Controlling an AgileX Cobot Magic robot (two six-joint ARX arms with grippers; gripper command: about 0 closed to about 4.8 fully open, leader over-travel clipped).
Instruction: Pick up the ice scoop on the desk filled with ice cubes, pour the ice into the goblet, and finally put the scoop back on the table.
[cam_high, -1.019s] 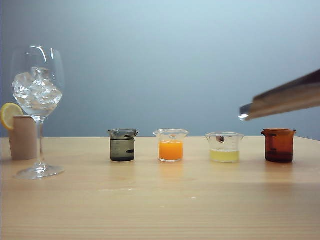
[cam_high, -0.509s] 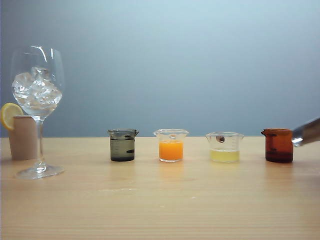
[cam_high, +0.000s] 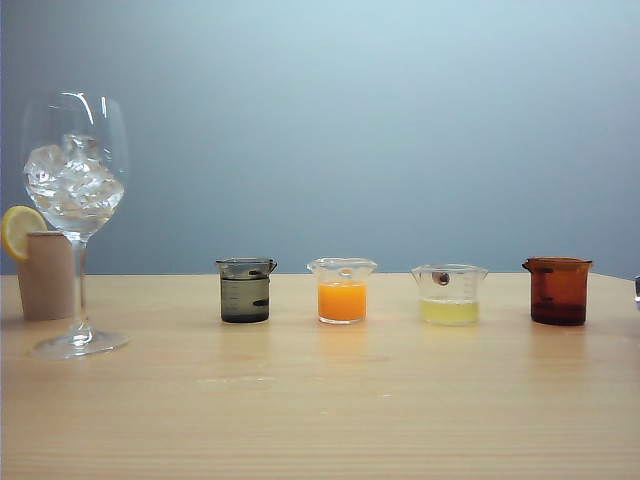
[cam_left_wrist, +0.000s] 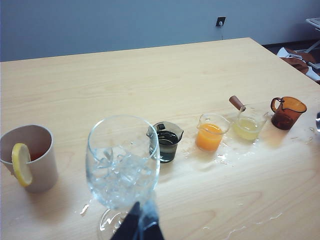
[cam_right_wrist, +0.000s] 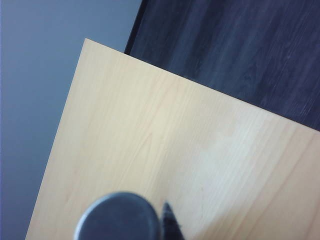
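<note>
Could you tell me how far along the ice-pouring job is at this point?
Done: the tall clear stemmed goblet holds the clear ice cubes. In hand: the shiny steel ice scoop shows only as a sliver at the light wooden table's right edge; the right gripper hangs over a bare table corner, grip unclear. The left gripper sits by the goblet's stem. Left: laying the scoop down.

Three cameras, one tabletop

The exterior view faces the table (cam_high: 320, 400) low and level; the left wrist view looks down on the same goblet (cam_left_wrist: 122, 165) and beakers (cam_left_wrist: 210, 132); the right wrist view hangs close over bare wood.
</note>
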